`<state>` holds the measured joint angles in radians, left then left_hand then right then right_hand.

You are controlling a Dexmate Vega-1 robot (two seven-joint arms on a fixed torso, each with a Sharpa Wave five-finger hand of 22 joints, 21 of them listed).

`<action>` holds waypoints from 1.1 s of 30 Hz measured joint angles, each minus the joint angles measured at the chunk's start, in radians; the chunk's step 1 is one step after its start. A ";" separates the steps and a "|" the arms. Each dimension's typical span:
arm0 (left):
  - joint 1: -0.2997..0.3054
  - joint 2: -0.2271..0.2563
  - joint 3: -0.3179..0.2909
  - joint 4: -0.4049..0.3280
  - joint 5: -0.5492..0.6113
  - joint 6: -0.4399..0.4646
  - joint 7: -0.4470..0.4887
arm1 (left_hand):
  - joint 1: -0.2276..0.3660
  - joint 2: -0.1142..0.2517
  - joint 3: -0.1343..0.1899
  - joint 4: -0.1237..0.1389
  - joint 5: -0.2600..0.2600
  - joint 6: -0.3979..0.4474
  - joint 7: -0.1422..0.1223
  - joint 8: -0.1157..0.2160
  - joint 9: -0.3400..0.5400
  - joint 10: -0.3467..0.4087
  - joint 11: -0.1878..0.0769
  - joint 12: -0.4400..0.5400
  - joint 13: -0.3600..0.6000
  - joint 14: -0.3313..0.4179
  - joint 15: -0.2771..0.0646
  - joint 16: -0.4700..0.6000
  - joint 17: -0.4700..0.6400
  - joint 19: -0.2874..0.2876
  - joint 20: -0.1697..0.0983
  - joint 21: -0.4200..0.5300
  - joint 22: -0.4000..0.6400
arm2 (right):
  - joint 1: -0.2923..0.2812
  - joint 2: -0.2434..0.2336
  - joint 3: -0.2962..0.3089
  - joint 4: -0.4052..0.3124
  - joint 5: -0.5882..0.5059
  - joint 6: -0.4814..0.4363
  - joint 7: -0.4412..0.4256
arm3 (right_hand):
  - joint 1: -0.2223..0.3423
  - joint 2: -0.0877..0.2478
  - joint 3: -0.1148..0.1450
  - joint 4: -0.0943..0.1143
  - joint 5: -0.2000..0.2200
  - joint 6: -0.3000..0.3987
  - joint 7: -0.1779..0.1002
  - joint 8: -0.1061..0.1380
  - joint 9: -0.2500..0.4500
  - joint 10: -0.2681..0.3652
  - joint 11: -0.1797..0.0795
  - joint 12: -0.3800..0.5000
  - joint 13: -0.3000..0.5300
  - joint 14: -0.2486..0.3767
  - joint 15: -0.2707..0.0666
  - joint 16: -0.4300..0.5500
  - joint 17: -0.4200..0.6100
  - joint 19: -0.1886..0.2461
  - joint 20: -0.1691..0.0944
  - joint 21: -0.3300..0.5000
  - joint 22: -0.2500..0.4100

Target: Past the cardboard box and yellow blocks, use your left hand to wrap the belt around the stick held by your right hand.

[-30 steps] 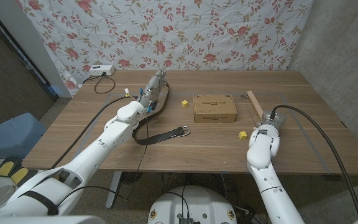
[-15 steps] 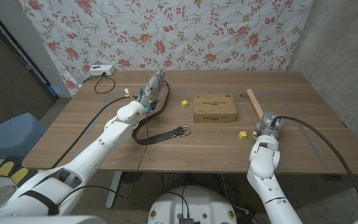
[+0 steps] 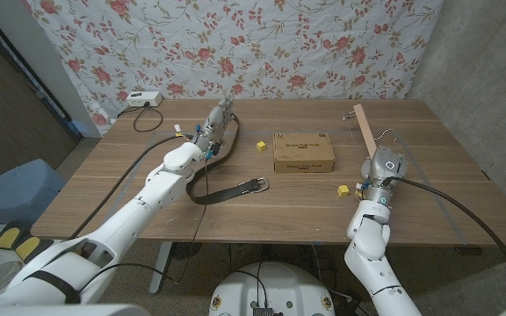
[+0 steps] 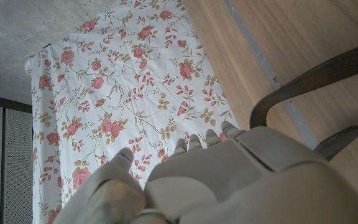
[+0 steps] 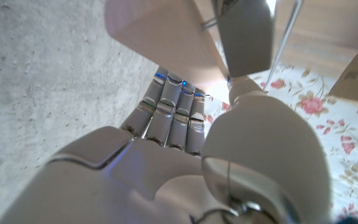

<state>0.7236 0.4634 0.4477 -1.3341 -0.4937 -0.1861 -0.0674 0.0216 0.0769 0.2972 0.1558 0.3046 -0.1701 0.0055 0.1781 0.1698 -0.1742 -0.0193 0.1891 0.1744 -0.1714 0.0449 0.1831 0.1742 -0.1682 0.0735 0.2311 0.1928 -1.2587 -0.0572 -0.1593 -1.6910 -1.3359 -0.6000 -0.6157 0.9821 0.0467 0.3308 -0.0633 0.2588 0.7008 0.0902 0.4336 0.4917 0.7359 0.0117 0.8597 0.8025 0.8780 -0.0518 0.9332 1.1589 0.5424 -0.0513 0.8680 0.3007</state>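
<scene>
Nearest the robot, on the right side of the tabletop [image 3: 429,219], the right hand [image 3: 383,167] grips one wooden stick [image 3: 365,129], its fingers [image 5: 169,115] wrapped shut around the lower end. The stick rises tilted off the wood toward the far edge, likely held up so that a strap can pass around it. Just left of that hand lies one yellow block [image 3: 343,189]. Toward the middle, one dark belt [image 3: 227,189] rests with its buckle end on the tabletop, and its strap curves back to the left hand [image 3: 218,123], which is open and empty. Beyond the near block sits one cardboard box [image 3: 303,152], with a second yellow block [image 3: 259,145] just to its left: two blocks in all. Farthest back, a white power strip [image 3: 144,99] lies near the flowered cloth.
</scene>
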 measured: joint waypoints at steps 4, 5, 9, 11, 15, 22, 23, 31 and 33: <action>0.009 0.008 -0.003 -0.016 -0.001 0.001 0.007 | 0.000 0.000 0.000 0.000 0.000 0.000 0.000 0.000 0.000 0.000 0.011 0.000 0.000 0.000 0.000 0.003 0.000 -0.005 0.005 0.000 0.000 | -0.004 -0.013 -0.008 0.001 0.029 0.017 -0.081 | -0.001 0.001 0.000 0.000 0.001 -0.004 -0.004 0.000 0.002 0.000 0.000 0.000 0.002 -0.002 -0.003 0.004 0.018 0.000 0.000 0.015 0.004; 0.012 0.010 -0.004 -0.020 -0.001 0.001 0.009 | 0.000 0.000 0.000 0.000 0.000 0.000 0.000 0.000 0.000 0.000 0.011 0.000 0.000 0.000 0.000 0.003 0.000 -0.005 0.005 0.000 0.000 | -0.005 -0.016 -0.010 0.001 0.039 0.023 -0.106 | -0.001 0.001 0.000 0.000 0.001 -0.004 -0.004 0.003 0.002 0.000 0.000 0.000 0.002 0.003 -0.008 0.004 0.021 0.000 0.000 0.017 0.004; 0.027 0.021 -0.008 -0.045 -0.002 0.003 0.013 | 0.000 0.000 -0.004 -0.004 0.000 0.000 0.000 0.000 0.000 0.005 0.015 0.000 0.000 -0.002 0.008 0.003 0.000 -0.002 0.009 0.000 0.000 | -0.007 -0.024 -0.014 0.001 0.071 0.050 -0.186 | -0.001 0.001 -0.004 0.004 0.001 -0.004 -0.004 0.012 0.002 0.000 0.000 0.000 0.006 0.006 -0.012 0.004 0.033 0.000 0.000 0.025 0.004; 0.035 0.028 -0.011 -0.059 -0.004 0.010 0.024 | 0.000 0.000 -0.004 -0.004 0.000 0.000 0.000 0.000 0.000 0.005 0.016 0.000 0.000 0.000 0.011 0.003 0.000 -0.002 0.009 0.000 0.000 | -0.010 -0.041 -0.022 0.002 0.084 0.066 -0.220 | -0.002 0.002 -0.004 0.004 0.005 -0.006 -0.005 0.012 0.002 0.000 0.000 0.000 0.007 0.005 -0.014 0.004 0.038 0.000 0.000 0.030 0.004; 0.056 0.044 -0.017 -0.091 -0.005 0.013 0.032 | 0.000 0.000 -0.006 -0.006 0.000 0.000 0.000 0.000 0.000 0.001 0.021 0.000 0.000 0.000 0.011 0.003 0.000 -0.005 0.020 0.000 0.000 | -0.011 -0.051 -0.027 0.002 0.100 0.095 -0.270 | -0.002 0.002 -0.004 0.004 0.008 -0.007 -0.007 0.018 0.003 -0.005 -0.005 0.000 0.006 0.008 -0.017 0.004 0.045 0.000 0.000 0.035 0.002; 0.096 0.071 -0.029 -0.152 -0.006 0.024 0.071 | 0.015 -0.015 -0.013 -0.013 0.000 -0.001 -0.001 0.000 0.000 0.004 0.029 0.008 0.000 -0.001 0.020 0.010 0.000 -0.004 0.029 0.000 0.000 | -0.013 -0.090 -0.048 -0.003 0.112 0.148 -0.344 | -0.002 0.002 -0.007 0.007 0.008 -0.007 -0.007 0.019 0.003 -0.005 -0.005 -0.006 0.008 0.006 -0.019 0.004 0.052 0.000 0.000 0.046 0.001; 0.105 0.077 -0.032 -0.165 -0.005 0.025 0.081 | 0.018 -0.019 -0.017 -0.017 0.000 -0.001 -0.006 0.000 0.000 0.000 0.032 0.008 0.000 -0.001 0.020 0.011 0.000 -0.004 0.035 0.000 0.000 | -0.013 -0.097 -0.051 -0.005 0.113 0.157 -0.355 | -0.002 0.002 -0.008 0.008 0.008 -0.007 -0.007 0.019 0.003 -0.005 -0.005 -0.006 0.008 0.006 -0.019 0.004 0.054 0.000 0.000 0.049 0.001; 0.163 0.117 -0.047 -0.271 0.015 0.044 0.144 | 0.107 -0.039 -0.014 -0.085 -0.013 -0.002 -0.034 0.021 0.000 0.001 0.056 0.034 0.006 0.037 0.064 0.033 0.001 0.027 0.077 0.019 0.005 | -0.012 -0.125 -0.065 -0.015 0.102 0.209 -0.406 | -0.002 0.002 -0.008 0.008 0.015 -0.008 -0.007 0.019 0.003 -0.005 -0.005 -0.006 0.010 0.006 -0.019 0.004 0.058 0.000 0.000 0.057 -0.004; 0.177 0.128 -0.050 -0.302 0.015 0.044 0.144 | 0.137 -0.037 -0.006 -0.108 -0.024 -0.001 -0.026 0.022 0.003 0.004 0.065 0.040 0.010 0.065 0.066 0.033 0.005 0.040 0.089 0.024 0.006 | -0.010 -0.136 -0.075 -0.019 0.097 0.220 -0.413 | -0.002 0.002 -0.008 0.008 0.015 -0.008 -0.007 0.019 0.003 -0.005 -0.005 -0.006 0.011 0.006 -0.019 0.004 0.058 0.000 0.000 0.057 -0.004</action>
<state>0.9002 0.5909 0.3972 -1.6362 -0.4791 -0.1423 0.0770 0.1590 0.0399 0.2916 0.0479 0.2805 -0.1715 -0.0205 0.2002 0.1731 -0.1705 0.0453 0.2288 0.1840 -0.1060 0.1105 0.2160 0.1792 -0.1282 0.1630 0.2555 0.1990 -1.2682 -0.1934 -0.2343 -1.7102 -1.2385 -0.3799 -1.0286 0.9804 0.0484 0.3226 -0.0551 0.2739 0.6932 0.0834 0.4529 0.4946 0.7307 0.0064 0.8535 0.8134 0.8842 -0.0704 0.9370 1.2167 0.5424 -0.0513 0.9254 0.2969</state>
